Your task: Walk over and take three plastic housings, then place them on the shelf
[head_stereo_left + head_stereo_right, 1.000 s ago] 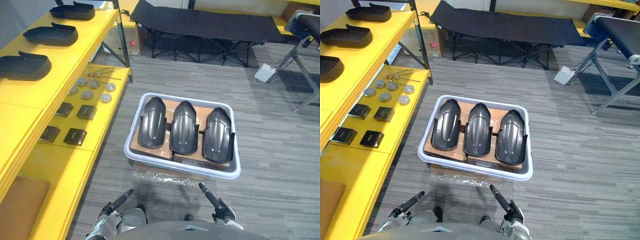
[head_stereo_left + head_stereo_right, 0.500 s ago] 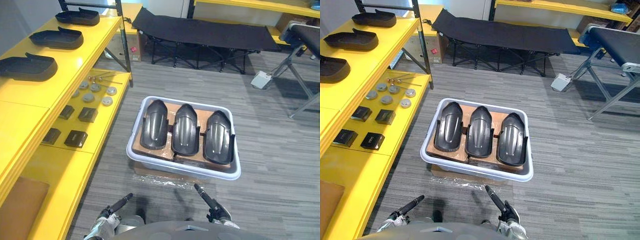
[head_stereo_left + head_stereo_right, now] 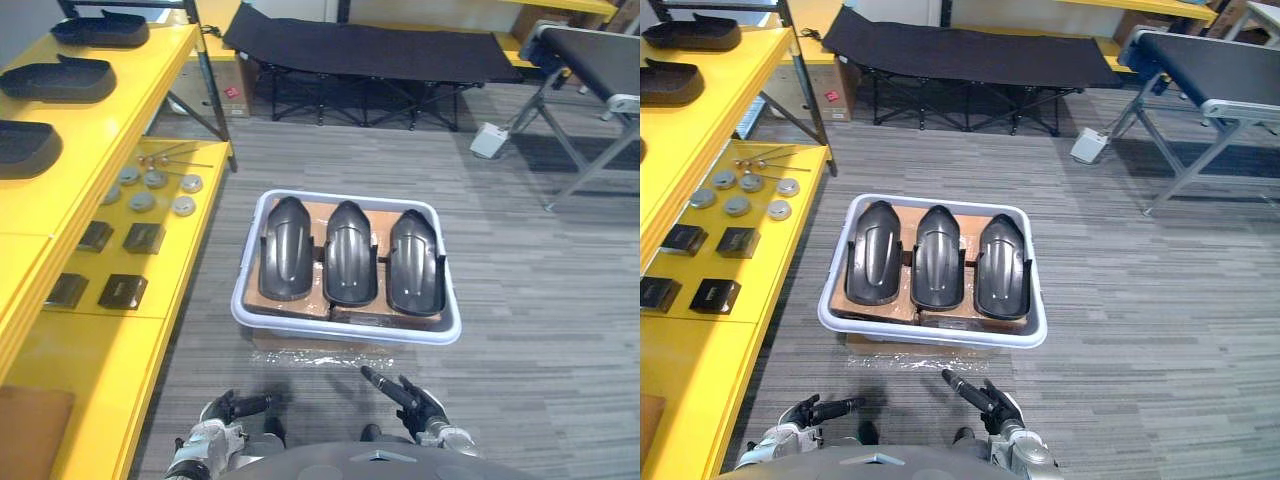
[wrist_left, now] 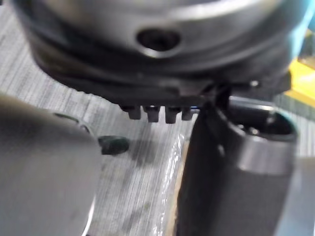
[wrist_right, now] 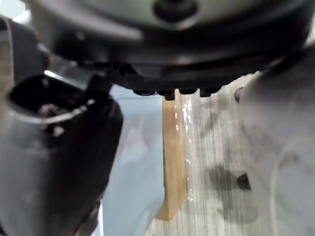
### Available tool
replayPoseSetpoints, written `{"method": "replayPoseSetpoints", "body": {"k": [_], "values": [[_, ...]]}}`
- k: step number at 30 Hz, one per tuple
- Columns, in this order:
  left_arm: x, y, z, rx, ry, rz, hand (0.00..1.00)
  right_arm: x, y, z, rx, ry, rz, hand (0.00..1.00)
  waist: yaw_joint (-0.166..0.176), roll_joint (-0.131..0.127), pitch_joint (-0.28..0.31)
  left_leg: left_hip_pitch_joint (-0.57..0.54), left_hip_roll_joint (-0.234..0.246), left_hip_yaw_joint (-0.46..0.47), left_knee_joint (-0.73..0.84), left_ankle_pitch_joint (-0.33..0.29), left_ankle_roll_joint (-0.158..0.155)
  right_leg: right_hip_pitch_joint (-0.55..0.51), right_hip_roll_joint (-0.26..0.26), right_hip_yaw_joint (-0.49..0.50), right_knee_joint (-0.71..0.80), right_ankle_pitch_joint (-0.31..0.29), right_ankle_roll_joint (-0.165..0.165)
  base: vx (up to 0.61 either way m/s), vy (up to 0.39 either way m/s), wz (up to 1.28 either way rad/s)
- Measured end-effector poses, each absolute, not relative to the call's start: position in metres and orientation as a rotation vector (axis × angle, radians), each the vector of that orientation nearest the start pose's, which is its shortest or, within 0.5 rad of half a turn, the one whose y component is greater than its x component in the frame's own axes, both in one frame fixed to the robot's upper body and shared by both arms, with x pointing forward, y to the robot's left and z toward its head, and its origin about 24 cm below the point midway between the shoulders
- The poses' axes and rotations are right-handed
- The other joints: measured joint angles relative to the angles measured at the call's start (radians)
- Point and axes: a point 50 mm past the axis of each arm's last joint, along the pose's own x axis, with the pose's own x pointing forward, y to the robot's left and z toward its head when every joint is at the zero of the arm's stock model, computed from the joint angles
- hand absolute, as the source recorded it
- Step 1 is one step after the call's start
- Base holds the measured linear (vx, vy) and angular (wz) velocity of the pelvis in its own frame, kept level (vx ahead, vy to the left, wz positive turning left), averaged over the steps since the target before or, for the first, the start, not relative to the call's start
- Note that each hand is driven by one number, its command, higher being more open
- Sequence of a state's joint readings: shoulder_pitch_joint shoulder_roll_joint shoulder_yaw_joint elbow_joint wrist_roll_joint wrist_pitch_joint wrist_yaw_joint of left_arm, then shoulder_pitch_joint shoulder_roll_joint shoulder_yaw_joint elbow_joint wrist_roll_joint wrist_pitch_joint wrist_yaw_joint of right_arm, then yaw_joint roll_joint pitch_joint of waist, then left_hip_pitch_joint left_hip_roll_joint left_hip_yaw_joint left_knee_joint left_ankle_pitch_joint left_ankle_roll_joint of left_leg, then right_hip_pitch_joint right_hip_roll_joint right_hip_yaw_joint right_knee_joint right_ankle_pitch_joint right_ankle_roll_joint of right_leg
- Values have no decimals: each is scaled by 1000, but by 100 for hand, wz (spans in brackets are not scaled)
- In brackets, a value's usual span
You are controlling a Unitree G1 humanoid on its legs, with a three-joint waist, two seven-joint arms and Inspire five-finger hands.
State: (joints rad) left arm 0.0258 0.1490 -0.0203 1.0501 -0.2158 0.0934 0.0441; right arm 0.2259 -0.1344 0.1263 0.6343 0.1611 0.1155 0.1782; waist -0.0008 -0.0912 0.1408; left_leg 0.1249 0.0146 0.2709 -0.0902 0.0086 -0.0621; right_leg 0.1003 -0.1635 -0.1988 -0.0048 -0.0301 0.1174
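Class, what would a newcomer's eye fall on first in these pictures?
Three dark plastic housings lie side by side in a white tub on a cardboard box on the grey floor, straight ahead. On the left, a bright yellow shelf carries similar dark parts on its top level.

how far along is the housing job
Done: the walk; the robot stands at the tub. In hand: nothing; the left hand and right hand hang open, low before it. Left: all three housings lie in the tub, none lifted, none carried to the shelf.
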Motion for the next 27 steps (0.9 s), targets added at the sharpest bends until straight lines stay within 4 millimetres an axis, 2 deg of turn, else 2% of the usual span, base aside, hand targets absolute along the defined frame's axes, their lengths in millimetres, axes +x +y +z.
{"method": "replayPoseSetpoints", "body": {"k": [5,10,12,15,17,18,20,22,23,24,27], "values": [[104,213,-159,14,1220,183,100,113,-168,-116,45,993,370,100,-22,-21,-12,5,15,32,0,-4,-5,-15,12,28,0,9,-7,-4,-31,-20],[100,219,-159,22,1240,187,100,119,-177,-85,39,981,636,100,-33,-22,-14,4,22,64,1,-3,-4,-35,17,60,2,25,-8,-53,-17,-21],[95,227,-159,14,1251,207,100,120,-174,-64,142,924,750,100,-35,-23,-16,3,25,68,1,0,-1,-43,20,68,3,29,-11,-69,-23,-14],[83,237,-160,2,1281,243,100,124,-168,-48,221,872,827,100,-41,-23,-30,3,30,71,1,3,2,-47,25,69,3,30,-12,-70,-35,-6],[68,242,-162,29,1323,249,100,130,-168,-42,223,837,811,100,-49,-20,-46,4,32,70,1,4,3,-51,25,68,3,29,-13,-59,-23,0],[53,243,-165,15,1361,271,100,139,-173,-34,204,787,761,100,-58,-14,-57,4,30,70,1,4,3,-52,24,69,4,29,-13,-41,-6,0],[47,241,-166,-1,1377,282,100,145,-177,-27,183,747,727,100,-60,-10,-60,4,29,71,1,4,3,-53,23,69,4,29,-12,-16,-1,0],[41,241,-166,-34,1379,315,100,178,-198,12,114,523,549,100,-61,-5,-75,-2,29,71,3,6,5,-58,25,69,4,32,-12,-41,-6,1],[40,240,-167,-37,1380,317,100,185,-202,21,92,473,518,100,-62,-3,-78,-1,30,71,4,6,5,-58,25,69,4,32,-13,-33,-10,-4],[40,239,-167,-42,1382,316,100,196,-211,40,73,370,452,100,-67,1,-80,0,30,72,4,6,5,-58,25,71,4,33,-13,0,0,0],[35,236,-168,-48,1391,324,100,215,-223,71,32,188,320,100,-82,15,-88,0,30,74,4,6,5,-58,25,71,4,33,-13,0,0,0]]}}
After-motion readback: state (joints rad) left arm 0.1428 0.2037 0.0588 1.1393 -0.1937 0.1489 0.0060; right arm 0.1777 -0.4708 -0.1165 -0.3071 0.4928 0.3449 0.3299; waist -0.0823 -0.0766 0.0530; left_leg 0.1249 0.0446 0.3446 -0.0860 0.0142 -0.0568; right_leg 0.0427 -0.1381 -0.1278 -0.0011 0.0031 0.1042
